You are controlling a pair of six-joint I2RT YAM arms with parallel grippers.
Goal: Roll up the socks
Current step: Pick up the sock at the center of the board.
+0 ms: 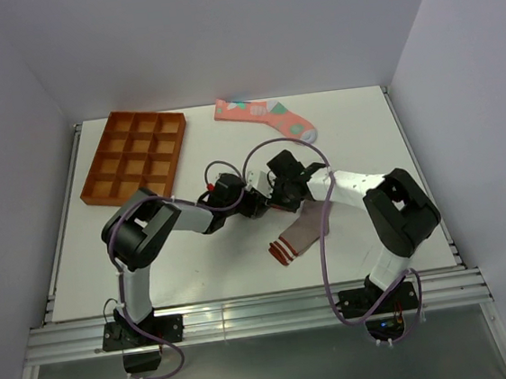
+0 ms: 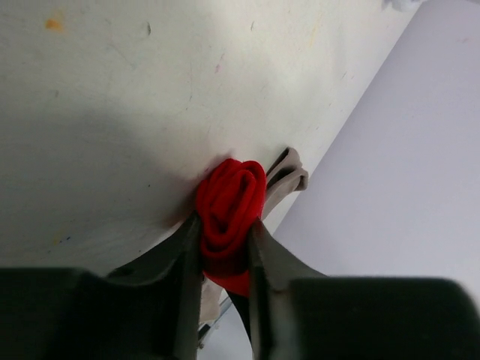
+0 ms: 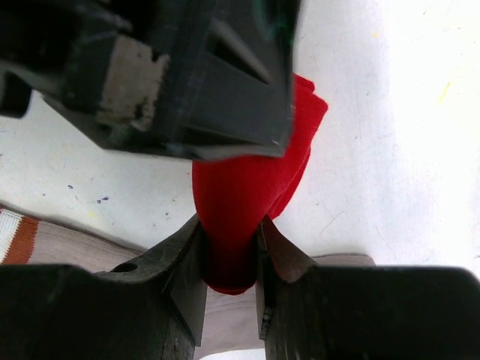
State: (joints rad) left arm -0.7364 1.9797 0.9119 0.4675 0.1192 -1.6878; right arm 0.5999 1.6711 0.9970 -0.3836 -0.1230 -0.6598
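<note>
Tray (image 1: 123,199) sits at the table's (image 1: 197,259) far-left corner. Mid-table, your left gripper (image 2: 223,226) is closed on the red sock (image 2: 231,195), one finger pressed to each side. From that wrist the sock shows end-on as a tight spiral, so its long axis runs along the fingers, toward the right arm. Your right gripper (image 3: 230,225) meets it nose to nose and pinches the same sock from the other end, jaws narrow, cloth bulging between them. Both arms are equally near; likely one must let go before the roll can be set down. Grey sock (image 1: 301,234) lies flat under the right arm, striped cuff toward the near edge, unrolled. Pink sock (image 1: 263,114) lies flat at the far edge, unrolled.
</note>
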